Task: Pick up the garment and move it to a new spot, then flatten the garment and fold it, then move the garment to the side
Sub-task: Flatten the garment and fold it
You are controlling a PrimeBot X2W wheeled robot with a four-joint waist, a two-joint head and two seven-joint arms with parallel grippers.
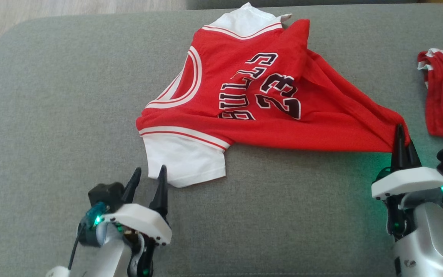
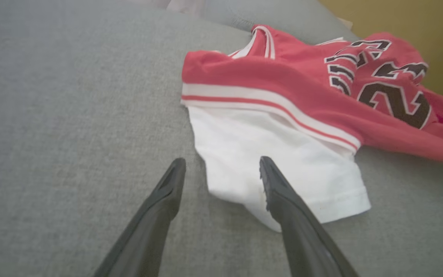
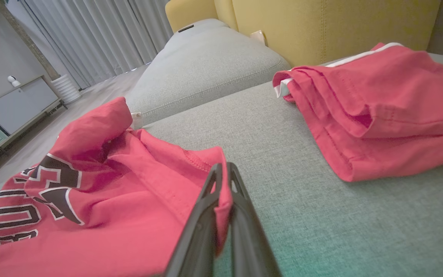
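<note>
Reach: my left gripper [image 1: 150, 169], fingers apart and empty, tips at the white sleeve [image 1: 185, 161] edge.
Hold: my right gripper [image 1: 405, 135] clamped on the jersey [image 1: 244, 96] hem corner, cloth drawn taut.
Jersey: mid-cushion [image 1: 52, 115], rumpled, far side flopped over.
Progress: flattening, I judge; fold and side move not yet done.

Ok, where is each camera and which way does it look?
Head view: on the head, looking down at the grey cushion, jersey, open left end effector and right end effector pinching the jersey's edge.
Left wrist view: on the left wrist, looking along its spread fingers at the white sleeve.
Right wrist view: on the right wrist, looking along its shut fingers toward the folded red garment and yellow backrest.
All three share the jersey.
</note>
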